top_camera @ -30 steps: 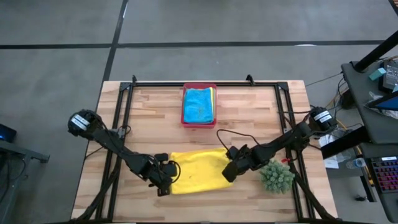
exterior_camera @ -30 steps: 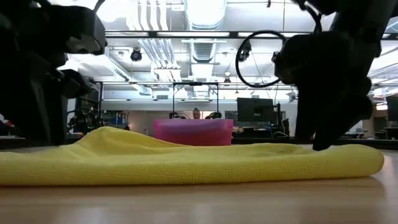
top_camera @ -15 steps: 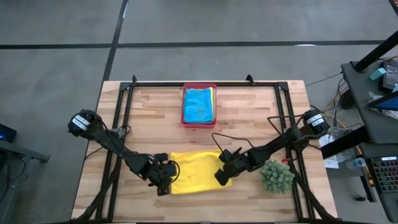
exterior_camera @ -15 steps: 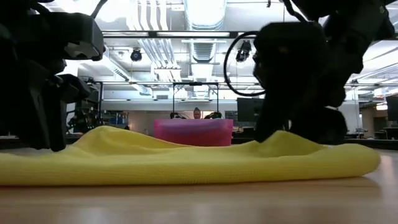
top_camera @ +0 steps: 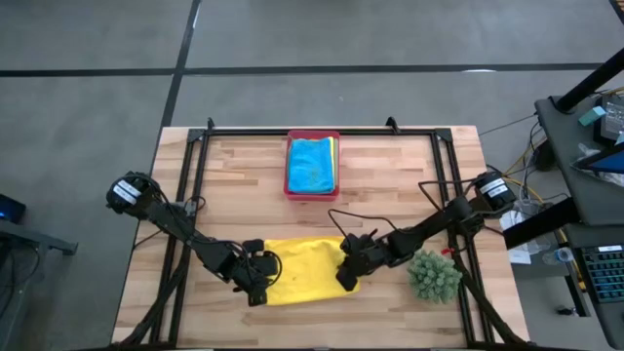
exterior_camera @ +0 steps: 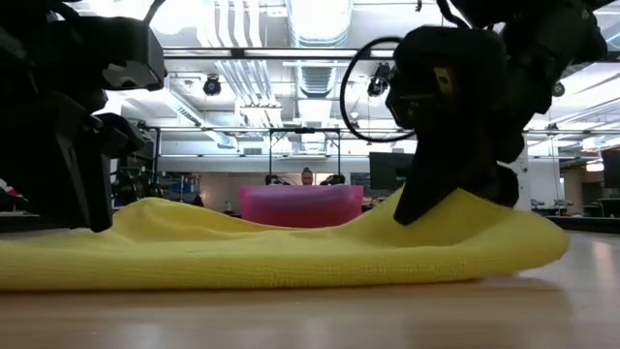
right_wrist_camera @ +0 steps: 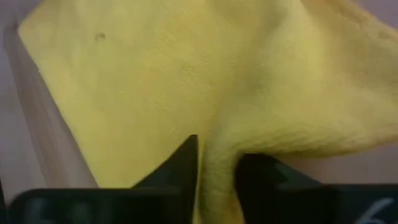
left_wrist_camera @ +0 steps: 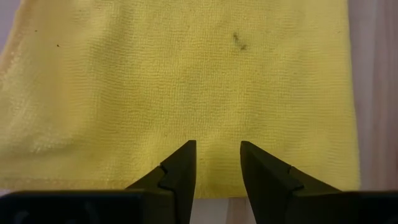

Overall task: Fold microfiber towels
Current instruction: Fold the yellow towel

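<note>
A yellow microfiber towel point(top_camera: 302, 269) lies spread on the wooden table near its front edge. My left gripper point(top_camera: 262, 284) stands over the towel's left edge, its fingers a narrow gap apart point(left_wrist_camera: 217, 171) with flat cloth showing between them. My right gripper point(top_camera: 345, 276) is shut on the towel's right edge, which rises into a hump point(exterior_camera: 465, 218). The rest of the towel point(exterior_camera: 242, 254) lies on the table. A turquoise towel point(top_camera: 312, 164) lies on top in the pink tray point(top_camera: 290, 191), with a yellow edge point(top_camera: 336, 156) showing beside it. My left gripper's fingertips point(left_wrist_camera: 181, 168) come down at the yellow towel's left edge strip point(left_wrist_camera: 217, 180); the cloth between them lies flat and unpinched, and I cannot tell whether the tips touch it. My right gripper pinches a raised ridge of the towel's right edge point(right_wrist_camera: 219, 163) between its two fingers. It comes from the table's right, slanting down. That edge is lifted a little and bunched; the rest lies slack on the table.
A spiky green plant point(top_camera: 434, 275) stands right of my right gripper, near the table's front right. The pink tray sits at the table's far middle. Black frame rails point(top_camera: 191, 175) run along the left, right and far sides. Bare wood lies between tray and towel.
My right gripper has gone toward the table's left and slightly nearer, pushing the towel's right edge inward, and has shut on it. The towel is now narrower, its right edge bunched and raised, while its left part has stayed in place.
</note>
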Controlling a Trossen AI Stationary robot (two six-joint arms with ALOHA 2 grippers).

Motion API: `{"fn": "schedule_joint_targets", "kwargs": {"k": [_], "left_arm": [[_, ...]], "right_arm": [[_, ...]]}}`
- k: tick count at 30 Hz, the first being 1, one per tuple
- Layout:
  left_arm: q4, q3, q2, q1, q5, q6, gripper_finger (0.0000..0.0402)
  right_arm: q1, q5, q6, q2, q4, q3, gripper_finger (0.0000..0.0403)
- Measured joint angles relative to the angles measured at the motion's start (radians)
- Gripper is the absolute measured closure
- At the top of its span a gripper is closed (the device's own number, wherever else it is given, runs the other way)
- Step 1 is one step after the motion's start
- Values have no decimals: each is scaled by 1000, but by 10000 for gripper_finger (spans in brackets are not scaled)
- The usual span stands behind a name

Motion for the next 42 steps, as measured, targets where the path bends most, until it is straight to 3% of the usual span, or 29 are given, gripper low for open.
{"fn": "schedule_joint_targets", "kwargs": {"k": [5,12,16,20,29,42], "left_arm": [[-10,0,-18,-3,-2,0,292],[-66,-11,-27,-13,-3,-27,292],[45,-50,-19,-13,-46,-24,292],[162,-83,-19,-7,-93,1,292],[232,-121,-19,-4,-143,1,292],[292,-140,-19,-2,-205,1,292]], "right_arm": [[-4,0,-54,-57,-81,0,387],[-15,1,-24,-175,-350,0,393],[-25,9,11,-236,-457,3,394],[-39,28,32,-266,-439,5,394],[-61,24,8,-222,-237,25,394],[-84,23,-158,6,-200,235,394]]}}
